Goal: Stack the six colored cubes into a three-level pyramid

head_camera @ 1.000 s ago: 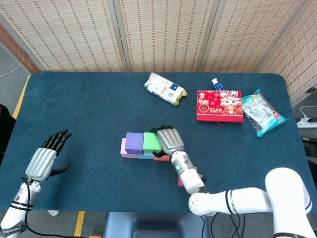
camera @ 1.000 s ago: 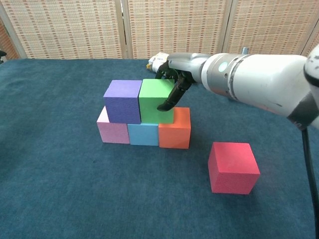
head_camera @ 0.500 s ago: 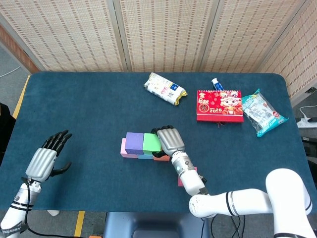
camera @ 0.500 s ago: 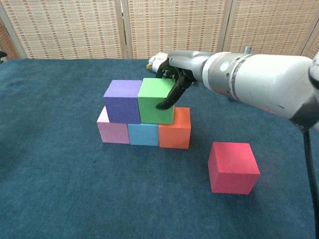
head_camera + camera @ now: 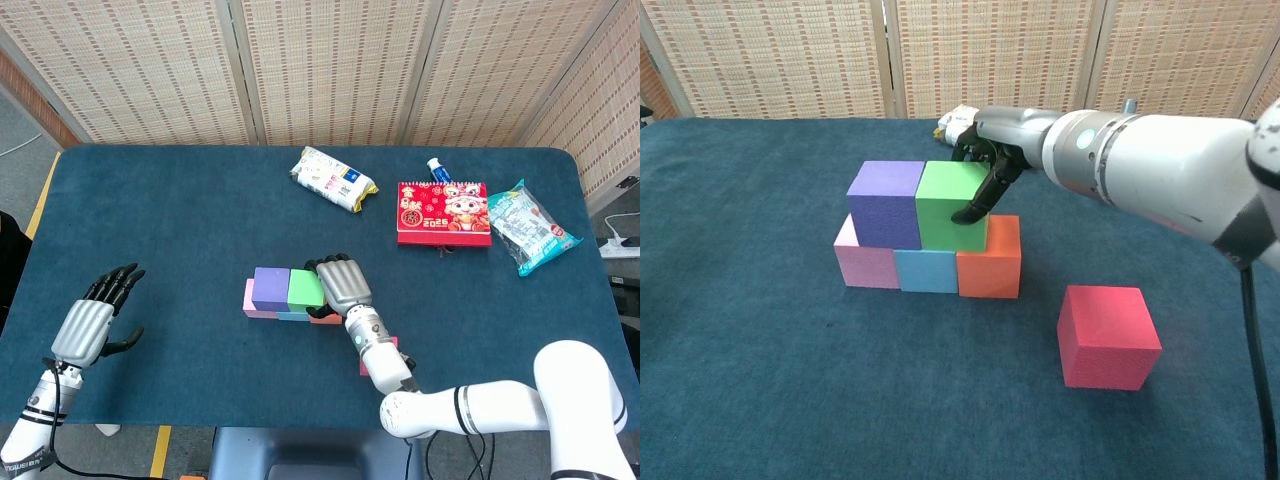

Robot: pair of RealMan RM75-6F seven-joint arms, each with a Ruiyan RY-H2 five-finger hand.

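Five-cube stack (image 5: 925,235), two levels, red cube (image 5: 1107,336) apart

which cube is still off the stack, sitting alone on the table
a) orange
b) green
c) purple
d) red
d: the red cube sits by itself on the table, to the right of the stack, while the green cube and purple cube form the second level and the orange cube is in the bottom row.
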